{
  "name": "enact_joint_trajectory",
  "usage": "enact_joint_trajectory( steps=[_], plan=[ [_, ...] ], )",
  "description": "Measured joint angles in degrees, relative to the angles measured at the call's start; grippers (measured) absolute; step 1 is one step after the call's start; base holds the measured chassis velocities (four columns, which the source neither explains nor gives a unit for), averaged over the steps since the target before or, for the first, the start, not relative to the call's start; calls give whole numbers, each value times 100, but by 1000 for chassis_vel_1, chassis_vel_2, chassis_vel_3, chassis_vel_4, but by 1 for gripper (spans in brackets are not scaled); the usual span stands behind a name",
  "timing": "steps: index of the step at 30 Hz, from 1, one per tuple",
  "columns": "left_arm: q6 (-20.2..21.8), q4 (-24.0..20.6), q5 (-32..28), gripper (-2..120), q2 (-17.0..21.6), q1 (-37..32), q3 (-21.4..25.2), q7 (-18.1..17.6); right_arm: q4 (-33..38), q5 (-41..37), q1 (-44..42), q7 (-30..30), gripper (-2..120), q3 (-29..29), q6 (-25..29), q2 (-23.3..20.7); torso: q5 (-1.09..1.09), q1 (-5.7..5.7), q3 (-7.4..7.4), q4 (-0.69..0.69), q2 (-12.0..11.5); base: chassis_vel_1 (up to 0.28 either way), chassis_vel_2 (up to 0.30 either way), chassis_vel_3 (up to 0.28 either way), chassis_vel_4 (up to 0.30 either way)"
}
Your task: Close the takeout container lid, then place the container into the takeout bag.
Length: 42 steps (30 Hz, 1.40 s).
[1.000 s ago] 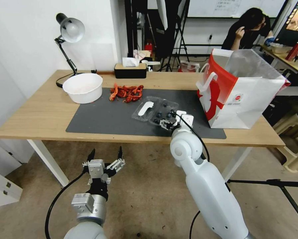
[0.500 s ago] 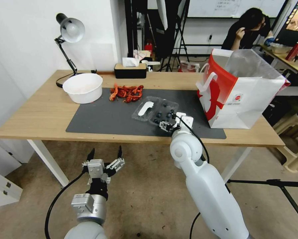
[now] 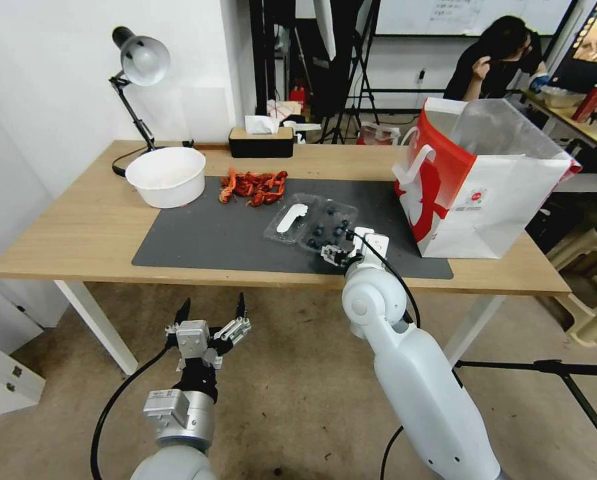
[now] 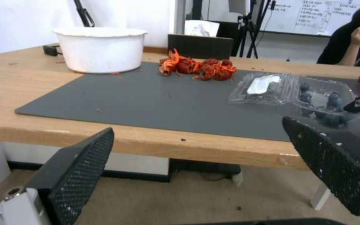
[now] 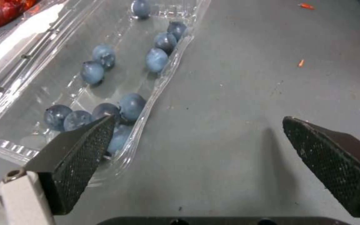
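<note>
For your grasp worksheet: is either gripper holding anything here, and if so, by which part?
Nothing is held. The right gripper is open above the mat beside the takeout container; the left gripper is open in front of the table edge.

The takeout container (image 5: 84,78) is thin clear plastic, glossy and ribbed, its lid (image 3: 290,217) bearing a matt white sticker; the berries (image 5: 132,106) have a dull bloom. It lies on a matt dark grey mat (image 3: 232,233) over the pale wood-grain worktop (image 3: 78,227). Near the worktop's right edge, the takeout bag (image 3: 485,193) is smooth paper with a crinkled silvery lining. The right gripper (image 5: 197,147) has fingers (image 5: 78,156) of black, finely cross-hatched texture.
</note>
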<state>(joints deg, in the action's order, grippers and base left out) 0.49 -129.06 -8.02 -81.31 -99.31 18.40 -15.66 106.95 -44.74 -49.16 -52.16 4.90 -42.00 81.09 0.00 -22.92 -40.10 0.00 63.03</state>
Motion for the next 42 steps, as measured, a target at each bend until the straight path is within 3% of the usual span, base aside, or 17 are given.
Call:
enact_joint_trajectory(
  steps=[20,42],
  plan=[
    [-14,-40,-82,100,0,4,-56,-37,115,-194,-12,-126,100,99,0,-191,0,0,0,0,0,0,0,0,0],
    [-79,15,-76,100,13,25,-60,-46,286,-550,-98,-158,100,413,-4,-749,0,0,0,0,0,0,0,0,0]
  ],
)
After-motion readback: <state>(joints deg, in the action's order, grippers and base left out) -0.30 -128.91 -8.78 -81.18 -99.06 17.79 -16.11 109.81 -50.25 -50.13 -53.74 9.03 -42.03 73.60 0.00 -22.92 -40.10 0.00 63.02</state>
